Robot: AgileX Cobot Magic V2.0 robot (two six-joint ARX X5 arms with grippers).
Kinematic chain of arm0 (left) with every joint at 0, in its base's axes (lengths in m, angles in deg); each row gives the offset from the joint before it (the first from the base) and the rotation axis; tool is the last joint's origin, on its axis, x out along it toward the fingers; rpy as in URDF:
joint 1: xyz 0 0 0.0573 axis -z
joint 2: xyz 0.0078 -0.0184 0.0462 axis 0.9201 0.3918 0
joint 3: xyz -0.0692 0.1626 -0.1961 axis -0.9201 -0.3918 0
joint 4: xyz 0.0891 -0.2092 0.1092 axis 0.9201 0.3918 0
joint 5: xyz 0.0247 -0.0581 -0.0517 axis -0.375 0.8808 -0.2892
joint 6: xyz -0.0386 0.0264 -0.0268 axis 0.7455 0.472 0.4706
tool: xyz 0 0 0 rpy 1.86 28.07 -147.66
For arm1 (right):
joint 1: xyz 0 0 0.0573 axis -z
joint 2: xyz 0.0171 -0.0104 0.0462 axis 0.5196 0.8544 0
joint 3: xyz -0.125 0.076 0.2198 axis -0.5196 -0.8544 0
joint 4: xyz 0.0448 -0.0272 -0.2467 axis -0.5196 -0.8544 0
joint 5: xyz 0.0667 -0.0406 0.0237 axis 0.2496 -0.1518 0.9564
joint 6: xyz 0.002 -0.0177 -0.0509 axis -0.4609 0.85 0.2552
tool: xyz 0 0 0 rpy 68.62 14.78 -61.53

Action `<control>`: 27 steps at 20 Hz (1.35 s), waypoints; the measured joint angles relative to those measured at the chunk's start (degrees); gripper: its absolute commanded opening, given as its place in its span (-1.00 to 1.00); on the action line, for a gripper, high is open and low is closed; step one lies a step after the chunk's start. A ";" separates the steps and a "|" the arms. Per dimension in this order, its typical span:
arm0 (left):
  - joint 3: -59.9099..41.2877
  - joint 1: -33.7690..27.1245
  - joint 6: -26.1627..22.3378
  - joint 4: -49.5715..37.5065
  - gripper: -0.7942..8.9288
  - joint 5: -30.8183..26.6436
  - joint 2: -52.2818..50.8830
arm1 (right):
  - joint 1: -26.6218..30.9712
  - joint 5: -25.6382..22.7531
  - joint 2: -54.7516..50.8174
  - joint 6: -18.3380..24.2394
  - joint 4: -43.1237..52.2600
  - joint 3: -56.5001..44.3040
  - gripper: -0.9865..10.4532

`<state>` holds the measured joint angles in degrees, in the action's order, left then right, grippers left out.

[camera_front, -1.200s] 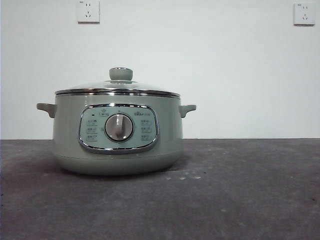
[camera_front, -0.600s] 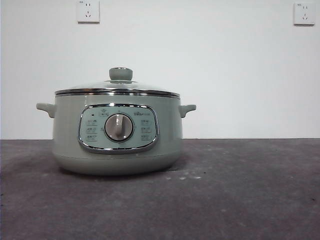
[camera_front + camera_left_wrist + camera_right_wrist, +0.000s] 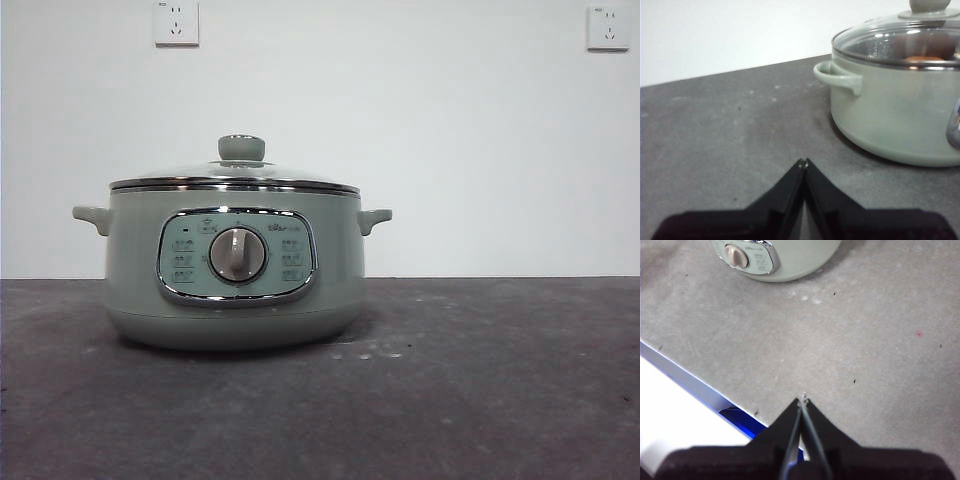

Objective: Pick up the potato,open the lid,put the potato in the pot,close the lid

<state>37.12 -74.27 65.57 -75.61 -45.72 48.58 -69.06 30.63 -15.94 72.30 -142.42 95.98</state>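
Observation:
The sage-green pot (image 3: pixel 235 270) stands on the dark table, left of centre in the front view, with the glass lid (image 3: pixel 236 178) seated on it and its green knob (image 3: pixel 241 148) upright. In the left wrist view the pot (image 3: pixel 900 115) is close by, and the orange-brown potato (image 3: pixel 924 58) shows through the lid (image 3: pixel 900 37), inside the pot. My left gripper (image 3: pixel 803 162) is shut and empty, low over the table beside the pot's handle (image 3: pixel 837 77). My right gripper (image 3: pixel 803 401) is shut and empty, high near the table's edge, away from the pot (image 3: pixel 775 257).
The grey table (image 3: pixel 480 390) stretches to the right of the pot. Two wall sockets (image 3: pixel 176 22) sit on the white wall behind. The table's edge with a blue strip (image 3: pixel 740 417) shows in the right wrist view.

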 measured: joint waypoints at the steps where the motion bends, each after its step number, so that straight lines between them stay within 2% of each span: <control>1: 0.02 0.00 0.50 -0.17 -0.84 -0.26 -0.11 | 0.00 0.00 0.00 0.00 0.02 0.00 -0.82; 8: 0.02 -0.02 2.60 -0.26 -0.84 -0.02 -0.11 | 0.00 -0.02 0.00 0.00 0.00 0.00 -0.82; 19: 0.02 -0.02 2.73 -0.35 -0.84 0.15 0.74 | -0.22 -0.02 0.00 0.00 0.00 0.00 -0.82; 21: 0.02 -0.02 2.73 -0.37 -0.84 0.15 0.74 | 0.26 -2.21 -0.28 0.46 0.15 0.00 -0.82; 22: 0.02 -0.02 2.73 -0.37 -0.84 0.15 0.74 | 1.60 -3.52 -0.94 1.49 0.96 -0.02 -0.82; 24: 0.02 -0.02 2.73 -0.37 -0.84 0.15 0.74 | 6.23 -2.95 -3.67 3.26 5.68 -0.26 -0.82; 27: 0.02 -0.02 2.73 -0.39 -0.84 0.17 0.76 | 17.84 2.16 -12.11 5.44 19.65 -4.79 -0.82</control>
<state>37.14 -74.29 68.30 -76.01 -45.55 49.34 -51.23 32.79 -28.05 77.74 -122.77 91.19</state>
